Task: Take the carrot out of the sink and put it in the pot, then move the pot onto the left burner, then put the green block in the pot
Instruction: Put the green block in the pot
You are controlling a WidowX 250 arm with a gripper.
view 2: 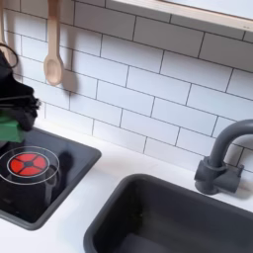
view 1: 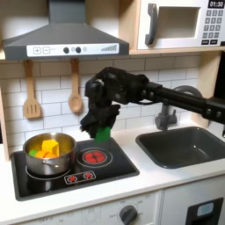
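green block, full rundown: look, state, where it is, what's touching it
The green block is a small, plain, matte green cube, foam or plastic by its look. The black gripper is shut on it and covers its top, so only the lower part shows. It hangs in the air above the glossy black stovetop, over the bare red-ringed burner, touching neither. In the second exterior view it shows at the left edge, above the burner.
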